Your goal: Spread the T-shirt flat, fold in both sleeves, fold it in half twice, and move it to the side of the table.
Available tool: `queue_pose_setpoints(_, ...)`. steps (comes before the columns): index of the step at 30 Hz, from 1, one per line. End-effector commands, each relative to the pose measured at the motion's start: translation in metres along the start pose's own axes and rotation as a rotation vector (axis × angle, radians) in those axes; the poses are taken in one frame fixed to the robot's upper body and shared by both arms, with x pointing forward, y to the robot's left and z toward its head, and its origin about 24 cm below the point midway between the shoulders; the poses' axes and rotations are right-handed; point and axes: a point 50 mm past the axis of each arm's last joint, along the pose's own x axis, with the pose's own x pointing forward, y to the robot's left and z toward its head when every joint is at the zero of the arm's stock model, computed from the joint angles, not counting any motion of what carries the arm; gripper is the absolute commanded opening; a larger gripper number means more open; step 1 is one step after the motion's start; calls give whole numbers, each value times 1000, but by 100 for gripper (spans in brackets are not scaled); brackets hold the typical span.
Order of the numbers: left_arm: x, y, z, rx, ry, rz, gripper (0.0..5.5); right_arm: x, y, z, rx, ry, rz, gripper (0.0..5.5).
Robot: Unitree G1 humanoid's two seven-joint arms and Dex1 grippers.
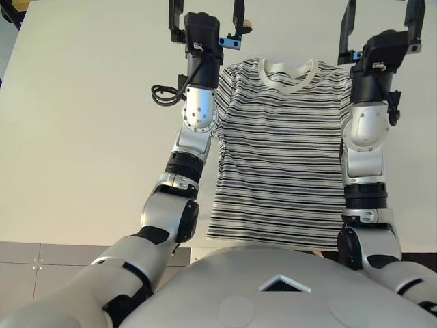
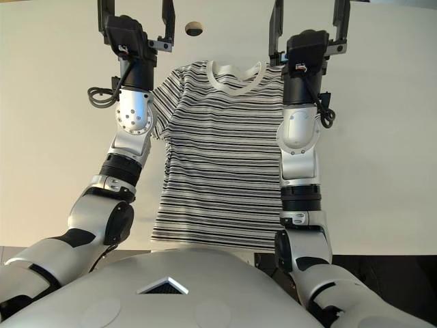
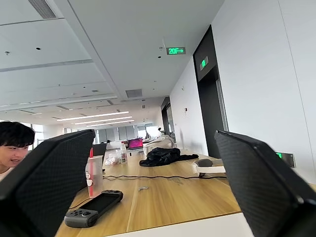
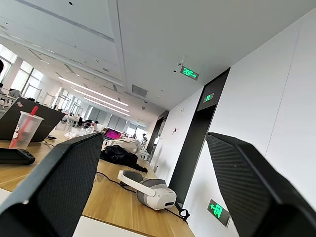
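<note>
Left pincer: fingers spread wide, holding nothing. Right pincer: fingers likewise spread wide, holding nothing. Both pincers point away from the robot, just past the collar end of the T-shirt. The T-shirt lies flat on the table between the two arms and nearer the robot than both pincers. Its collar lies between the two wrists, and its hem is at the table's near edge. The right forearm covers one side edge of the T-shirt.

Bright, even light from ceiling strips; shadows faint.
</note>
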Motion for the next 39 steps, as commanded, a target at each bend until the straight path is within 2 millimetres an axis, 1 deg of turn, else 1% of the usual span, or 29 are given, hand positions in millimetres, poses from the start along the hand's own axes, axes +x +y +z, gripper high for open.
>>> queue_pose_setpoints(1,4,-1,2,18,-17,-26,450,2,0,1,-11,-11,6,383)
queue_pose_setpoints(3,4,-2,2,29,-18,-40,450,1,0,0,-16,-9,14,383)
queue_pose_setpoints(4,5,-1,2,63,-21,-55,450,1,0,0,-22,-9,18,383)
queue_pose_setpoints(9,11,17,1,161,-41,-48,450,4,5,3,-23,-29,50,383)
queue_pose_setpoints(11,9,27,3,378,-95,-142,450,2,-3,8,-58,-59,44,383)
queue_pose_setpoints(12,4,33,-1,516,-97,-243,450,-3,-12,6,-86,-48,38,383)
queue_pose_setpoints(14,-12,42,-15,734,-72,-454,450,-18,-28,-1,-143,-5,37,383)
queue_pose_setpoints(16,-26,49,-27,855,-27,-635,450,-29,-43,-6,-197,38,28,383)
queue_pose_setpoints(18,-33,54,-36,932,17,-766,450,-38,-60,-10,-244,77,-4,383)
queue_pose_setpoints(20,-36,57,-42,985,50,-860,450,-44,-73,-10,-282,98,-31,383)
queue_pose_setpoints(23,-34,60,-49,1058,93,-934,450,-50,-84,-9,-330,116,-38,383)
queue_pose_setpoints(25,-35,63,-54,1105,131,-978,450,-54,-88,-9,-356,130,-28,383)
queue_pose_setpoints(28,-38,66,-62,1158,184,-1038,450,-59,-89,-10,-376,140,-13,383)
queue_pose_setpoints(31,-45,67,-70,1193,227,-1116,450,-57,-87,-10,-381,135,-2,383)
queue_pose_setpoints(35,-61,73,-76,1204,273,-1218,450,-55,-83,-8,-384,120,13,383)
queue_pose_setpoints(37,-67,77,-77,1194,289,-1219,450,-55,-80,-9,-384,116,21,383)
queue_pose_setpoints(39,-69,86,-76,1200,312,-1170,450,-54,-76,-10,-387,114,35,383)
